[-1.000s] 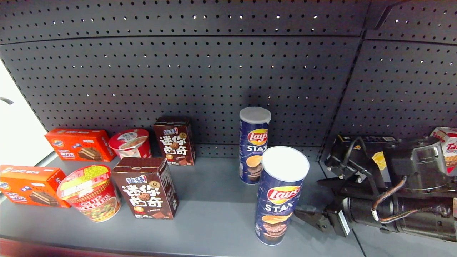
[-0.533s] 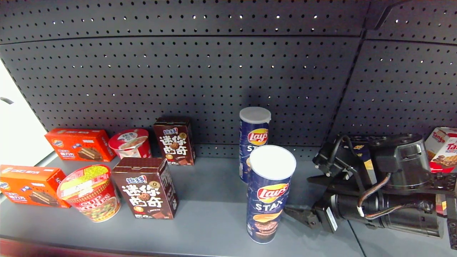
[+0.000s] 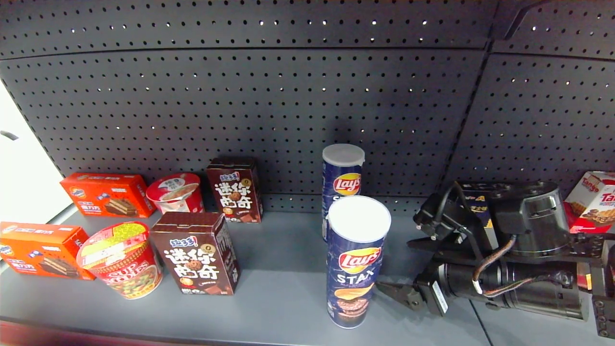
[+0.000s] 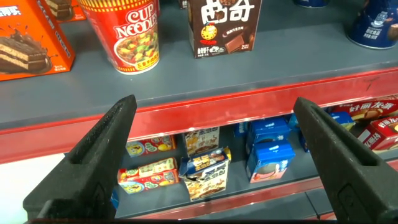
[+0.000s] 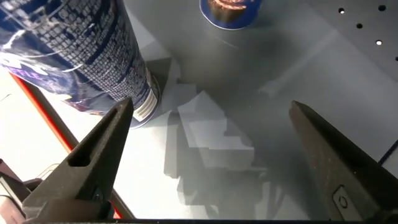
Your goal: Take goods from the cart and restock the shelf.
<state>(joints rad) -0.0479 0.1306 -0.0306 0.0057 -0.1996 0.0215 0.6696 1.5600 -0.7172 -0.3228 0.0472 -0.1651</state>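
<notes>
Treat front chip can (image 3: 358,262), upright near front edge of shelf (image 3: 278,288), as likely light, stiff-walled, slick and tippy; pinch mid-body, gently. Note right gripper (image 5: 209,107) spread wide and empty, can just beside one finger. Take can height and lid from head view, finger gap and base from right wrist view.
</notes>
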